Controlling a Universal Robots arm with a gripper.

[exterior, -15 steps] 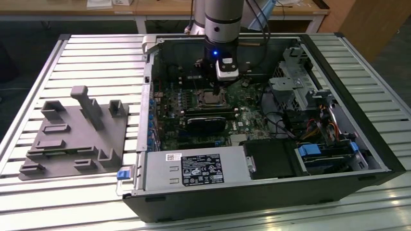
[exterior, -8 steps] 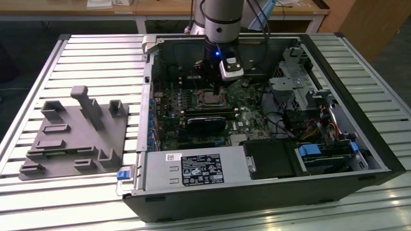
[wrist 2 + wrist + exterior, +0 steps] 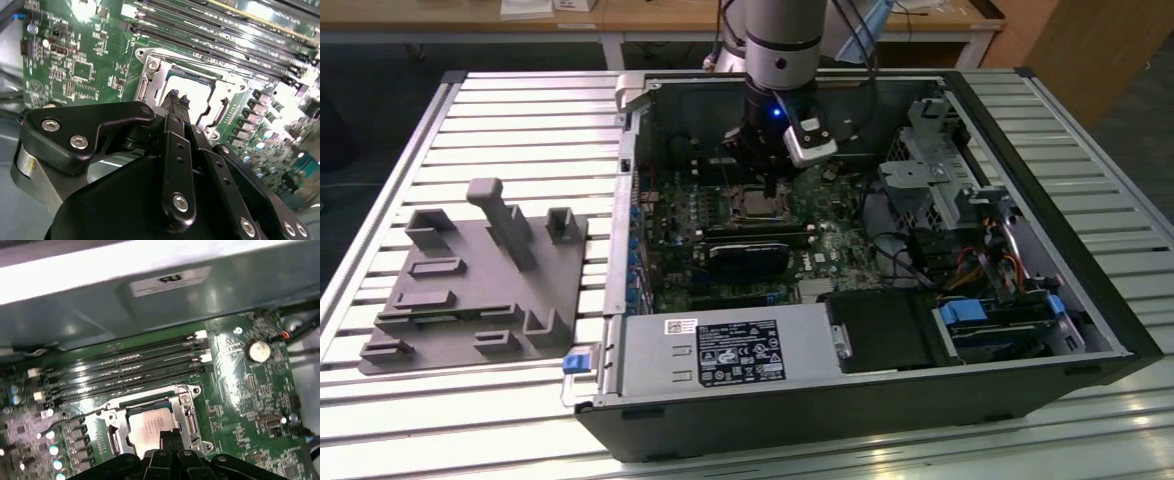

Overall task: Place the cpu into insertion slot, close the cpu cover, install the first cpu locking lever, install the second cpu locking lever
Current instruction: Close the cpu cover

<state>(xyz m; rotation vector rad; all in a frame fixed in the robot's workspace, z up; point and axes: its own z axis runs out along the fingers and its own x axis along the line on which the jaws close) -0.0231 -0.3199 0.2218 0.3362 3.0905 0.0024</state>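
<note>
cpu beneath shut cpu cover

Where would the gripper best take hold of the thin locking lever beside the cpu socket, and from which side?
Likely the locking lever's free outer end, away from the insertion slot, coming from above. It is a thin rod lying low over the board, crowded by capacitors alongside.

Exterior view overlooks the case; both wrist views hug the insertion slot.
</note>
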